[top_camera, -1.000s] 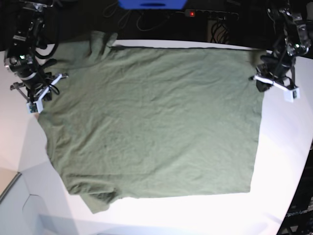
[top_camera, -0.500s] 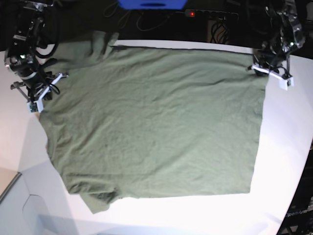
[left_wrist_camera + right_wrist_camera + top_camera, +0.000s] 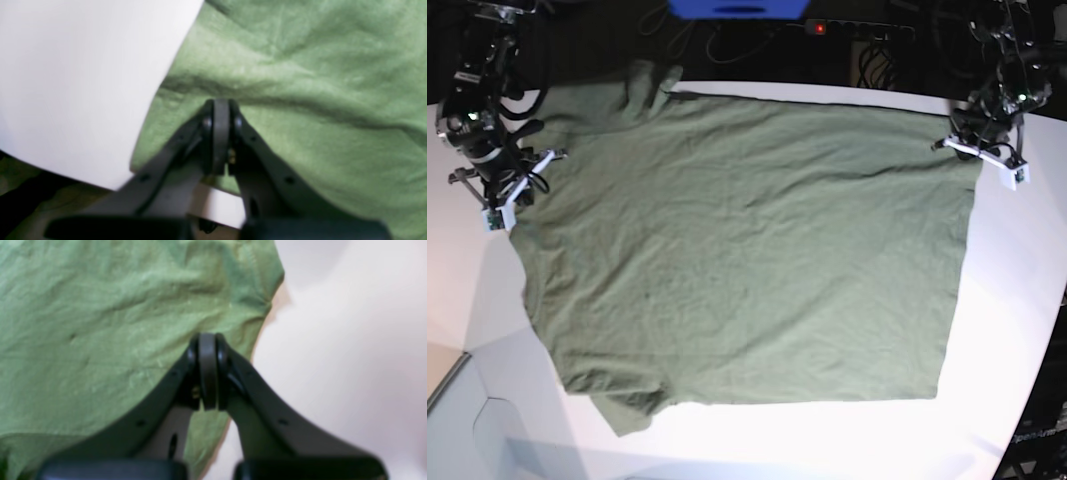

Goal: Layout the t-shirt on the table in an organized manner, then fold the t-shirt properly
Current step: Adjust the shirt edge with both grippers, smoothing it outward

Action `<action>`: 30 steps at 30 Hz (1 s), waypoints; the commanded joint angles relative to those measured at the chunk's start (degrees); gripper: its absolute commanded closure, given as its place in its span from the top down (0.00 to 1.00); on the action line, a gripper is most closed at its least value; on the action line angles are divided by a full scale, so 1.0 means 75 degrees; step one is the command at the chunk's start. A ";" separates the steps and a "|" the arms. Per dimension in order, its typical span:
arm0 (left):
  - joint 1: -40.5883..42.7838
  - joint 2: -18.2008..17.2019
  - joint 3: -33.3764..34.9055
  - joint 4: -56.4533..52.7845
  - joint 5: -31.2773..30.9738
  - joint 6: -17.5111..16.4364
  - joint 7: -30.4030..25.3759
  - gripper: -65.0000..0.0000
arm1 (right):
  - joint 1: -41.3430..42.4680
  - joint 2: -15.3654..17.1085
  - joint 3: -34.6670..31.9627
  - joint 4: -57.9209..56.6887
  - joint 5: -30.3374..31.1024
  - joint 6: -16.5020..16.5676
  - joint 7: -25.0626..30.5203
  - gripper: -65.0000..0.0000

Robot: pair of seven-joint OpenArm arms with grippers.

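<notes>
The olive-green t-shirt (image 3: 747,240) lies spread flat on the white table (image 3: 1017,330), with one sleeve bunched at the front left and one folded at the back left. My left gripper (image 3: 973,150) is at the shirt's back right corner. In the left wrist view its jaws (image 3: 221,105) are shut on the cloth (image 3: 300,83), which puckers at the tips, beside bare table (image 3: 83,66). My right gripper (image 3: 515,192) is at the shirt's left edge. In the right wrist view it (image 3: 207,338) is shut and empty above the cloth (image 3: 100,323) near the edge, next to bare table (image 3: 350,340).
A blue box (image 3: 737,8) and a power strip with a red light (image 3: 857,30) sit with cables behind the table's back edge. The table's curved edge (image 3: 1039,400) runs down the right side. A grey panel (image 3: 457,420) sits at the front left.
My left gripper has moved back and to the right with the shirt's corner, drawing the right edge and back hem straighter. The right arm has not moved.
</notes>
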 commanded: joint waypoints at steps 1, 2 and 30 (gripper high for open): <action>-0.0013 -0.0086 -0.0047 0.0128 0.0021 0.0051 0.0068 0.00 | 0.0022 0.0092 0.0042 0.0119 0.0028 -0.0037 0.0137 0.00; -0.0013 -0.0063 -0.0047 0.0198 0.0009 0.0051 0.0068 0.00 | -0.0025 0.0092 0.0042 0.0119 0.0028 -0.0037 0.0137 0.00; 0.0362 0.0090 -0.0551 0.1792 0.0056 0.0039 0.0162 0.62 | -0.1397 0.0291 0.0557 0.0799 0.0028 -0.0037 0.0172 0.38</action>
